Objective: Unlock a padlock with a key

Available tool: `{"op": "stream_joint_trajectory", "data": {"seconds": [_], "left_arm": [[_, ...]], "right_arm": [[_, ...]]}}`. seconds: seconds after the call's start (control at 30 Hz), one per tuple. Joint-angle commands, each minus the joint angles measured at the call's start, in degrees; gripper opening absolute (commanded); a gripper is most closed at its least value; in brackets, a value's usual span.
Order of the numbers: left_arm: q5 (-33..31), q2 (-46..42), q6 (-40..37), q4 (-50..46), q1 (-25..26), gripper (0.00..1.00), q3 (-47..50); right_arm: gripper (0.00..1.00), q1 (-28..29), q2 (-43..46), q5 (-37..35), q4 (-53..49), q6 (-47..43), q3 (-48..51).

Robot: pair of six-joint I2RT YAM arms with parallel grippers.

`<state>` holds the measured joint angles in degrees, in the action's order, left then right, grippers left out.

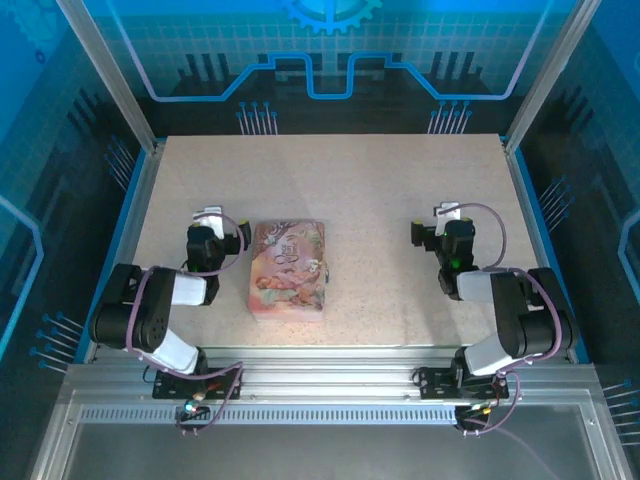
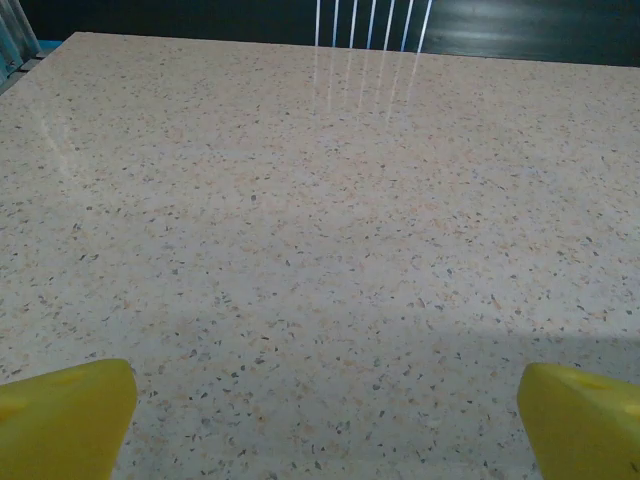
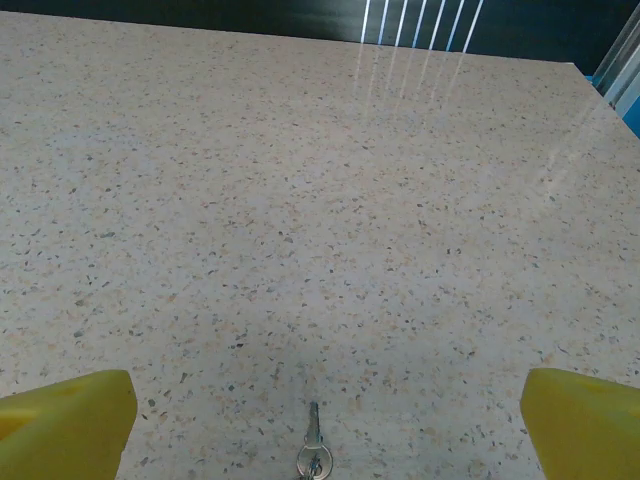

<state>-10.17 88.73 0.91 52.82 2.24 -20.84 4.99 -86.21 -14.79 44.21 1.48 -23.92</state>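
Observation:
A small silvery key (image 3: 312, 440) on a ring lies flat on the speckled table, blade pointing away, between and just below my right gripper's (image 3: 325, 415) yellow fingertips (image 3: 70, 420). That gripper is open with nothing in it. A tiny dark piece that looks like the padlock (image 1: 322, 267) sits at the right edge of the pink box (image 1: 290, 268). My left gripper (image 1: 208, 222) stands just left of the box. In the left wrist view the left gripper (image 2: 328, 410) is open over bare table. The right gripper (image 1: 447, 218) is at the right, well apart from the box.
The pink flat box with an illustrated lid lies left of the table's (image 1: 370, 190) middle. Aluminium posts and blue panels wall in the table on the sides and back. Both arms rest low near the front edge.

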Motion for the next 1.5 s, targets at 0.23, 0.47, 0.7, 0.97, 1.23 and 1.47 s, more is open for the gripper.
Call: {"op": "stream_joint_trajectory", "data": {"seconds": [0.23, 0.47, 0.7, 0.97, 1.23, 1.47], "left_arm": [[1.3, 0.13, -1.22, 0.4, -0.48, 0.99, -0.95], [1.36, 0.13, -1.17, 0.35, -0.48, 0.99, -0.92], [2.51, 0.04, -0.91, -0.23, -1.0, 0.99, -1.22], [1.15, -0.81, -0.55, -0.95, -1.01, 0.99, -1.26], [-3.26, -12.74, 1.73, -21.08, -1.05, 0.99, -7.67], [0.35, -19.6, 16.96, -41.01, -1.95, 0.99, -17.61]], "right_arm": [[1.0, 0.63, 0.08, -1.03, 1.59, 0.65, 0.44], [1.0, 0.63, 0.08, -1.04, 1.59, 0.65, 0.46], [1.0, 0.63, 0.08, -1.03, 1.6, 0.63, 0.45], [1.0, 0.63, 0.2, -1.23, 1.82, 0.57, 0.47], [1.0, 0.0, 7.97, -0.12, -13.88, 0.92, -5.04], [1.0, -0.41, 20.66, 5.75, -26.76, 8.88, -9.66]]}}
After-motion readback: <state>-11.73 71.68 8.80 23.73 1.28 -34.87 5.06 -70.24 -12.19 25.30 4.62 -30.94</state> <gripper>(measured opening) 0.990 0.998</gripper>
